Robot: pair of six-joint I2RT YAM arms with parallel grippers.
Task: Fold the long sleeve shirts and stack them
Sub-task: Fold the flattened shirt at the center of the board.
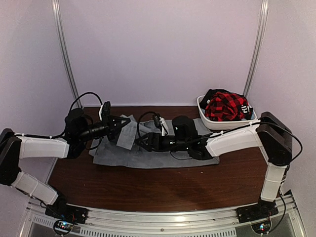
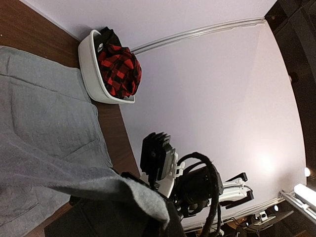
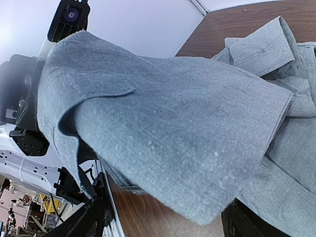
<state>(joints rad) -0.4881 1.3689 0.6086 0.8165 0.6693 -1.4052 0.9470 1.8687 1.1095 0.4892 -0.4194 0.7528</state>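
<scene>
Nearest, a metal rail (image 1: pixel 163 215) runs along the near edge of the brown wooden table (image 1: pixel 148 190), with both arm bases bolted on it. Beyond it, mid-table, lies the grey shirt (image 1: pixel 153 154), a plain, light, coarsely woven cloth spread mostly flat, its long axis running left to right. One buttoned cuff lies rumpled on the flat part in the right wrist view; which end holds the collar I cannot tell. At the shirt's left end the left gripper (image 1: pixel 120 129) has its fingers pressed together on a flap of the cloth, holding it up off the table so that it hangs in a soft fold. The right gripper (image 1: pixel 140 142) is well above the shirt, beside the hanging flap, its fingers (image 3: pixel 94 217) spread wide with nothing pinched. At the far right corner, just beside the shirt, a smooth white tub (image 1: pixel 212 123) holds a bunched red-and-black checked garment (image 1: pixel 224 106).
</scene>
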